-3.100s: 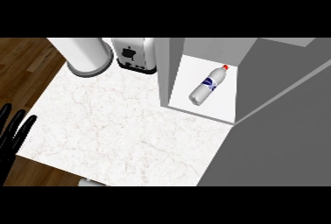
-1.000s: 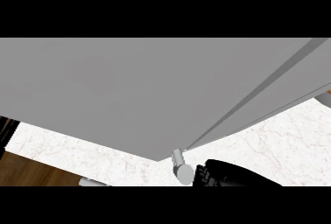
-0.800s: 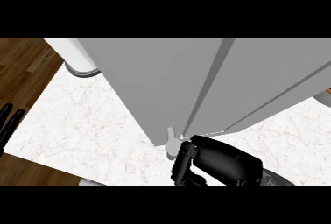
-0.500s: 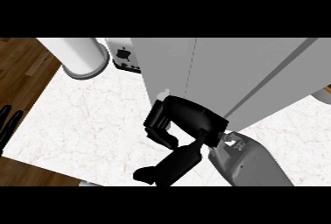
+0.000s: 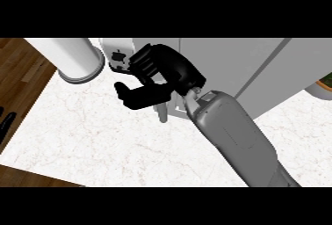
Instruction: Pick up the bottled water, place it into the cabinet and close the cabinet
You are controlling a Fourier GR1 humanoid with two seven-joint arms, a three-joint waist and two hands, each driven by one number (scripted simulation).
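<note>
A: Where is the right hand [image 5: 162, 74]?

B: Up at the far side of the counter [image 5: 97, 140], against the front of the grey cabinet [image 5: 259, 74]. Its grey forearm [image 5: 236, 140] runs up from the near right corner of the white marble top. The fingers are curled, the thumb sticks out to the left, and nothing shows inside them.

A: Is the cabinet closed?

B: The grey door faces the view and a pale handle [image 5: 163, 112] shows just below the hand. I cannot tell whether the door sits fully flush.

A: And the bottled water?

B: Hidden; it shows nowhere on the counter.

A: The left hand [image 5: 6, 125]?

B: Only dark fingers at the left edge, over the wooden floor [image 5: 19, 70], straight and holding nothing.

A: Anything else?

B: A white cylinder [image 5: 74, 59] stands at the far left corner, with a white toaster [image 5: 117, 55] just beside it, partly behind the right hand.
</note>
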